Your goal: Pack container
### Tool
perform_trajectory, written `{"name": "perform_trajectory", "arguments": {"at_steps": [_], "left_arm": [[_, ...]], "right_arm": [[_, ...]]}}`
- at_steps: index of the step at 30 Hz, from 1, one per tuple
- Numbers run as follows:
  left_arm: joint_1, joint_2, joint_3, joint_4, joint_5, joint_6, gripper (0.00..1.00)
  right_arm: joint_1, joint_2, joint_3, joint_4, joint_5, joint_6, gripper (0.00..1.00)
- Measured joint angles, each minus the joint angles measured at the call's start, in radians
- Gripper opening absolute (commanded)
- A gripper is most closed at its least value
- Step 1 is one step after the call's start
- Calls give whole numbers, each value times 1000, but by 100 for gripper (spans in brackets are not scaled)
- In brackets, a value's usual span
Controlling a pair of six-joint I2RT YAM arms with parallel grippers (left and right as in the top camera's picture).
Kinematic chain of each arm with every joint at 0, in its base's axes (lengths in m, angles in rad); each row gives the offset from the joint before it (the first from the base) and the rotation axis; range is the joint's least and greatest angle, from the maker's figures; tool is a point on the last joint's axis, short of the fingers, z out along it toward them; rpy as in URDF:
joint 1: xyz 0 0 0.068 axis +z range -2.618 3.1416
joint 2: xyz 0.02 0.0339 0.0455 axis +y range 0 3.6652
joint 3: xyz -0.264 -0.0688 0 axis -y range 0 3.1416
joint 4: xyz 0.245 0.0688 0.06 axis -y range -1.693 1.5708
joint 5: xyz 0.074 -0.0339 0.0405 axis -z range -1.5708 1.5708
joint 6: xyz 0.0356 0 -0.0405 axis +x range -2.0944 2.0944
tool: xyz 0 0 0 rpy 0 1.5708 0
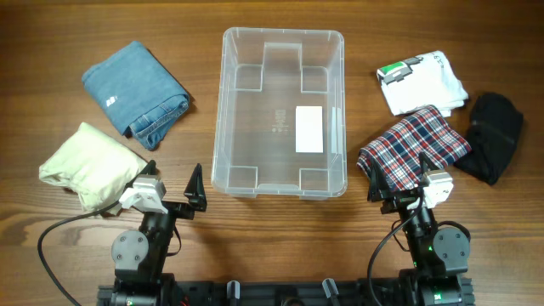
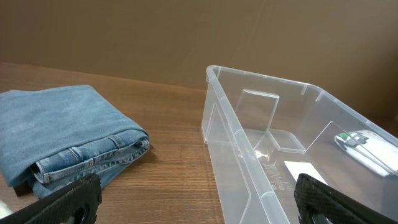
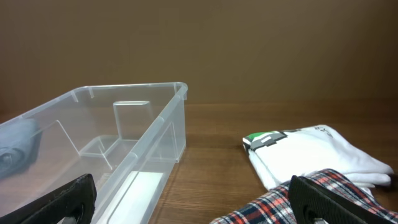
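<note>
The clear plastic container [image 1: 282, 110] stands empty in the middle of the table, a white label on its base; it also shows in the left wrist view as the container [image 2: 261, 155] and in the right wrist view as the container [image 3: 124, 143]. My left gripper [image 1: 176, 188] sits open near the table's front edge, left of the container's near corner, nothing between its fingers. My right gripper [image 1: 399, 180] is open too, at the container's near right, with its outer finger over the edge of a folded plaid shirt [image 1: 414, 146].
Folded jeans [image 1: 136, 92] lie at the far left and a cream garment [image 1: 92, 166] beside the left gripper. A white folded shirt [image 1: 421, 82] and a black garment [image 1: 490, 136] lie at the right. Bare wood [image 1: 195, 76] separates the clothes from the container.
</note>
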Motion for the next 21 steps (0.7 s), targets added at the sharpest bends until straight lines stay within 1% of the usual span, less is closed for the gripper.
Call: {"name": "perform_trajectory", "arguments": {"at_steps": [5,21], "left_arm": [[-33,16,0,3,0,0,100],[-33,16,0,3,0,0,100]], "right_arm": [[0,88,0,0,0,-3,100],[0,89,0,0,0,-3,100]]}}
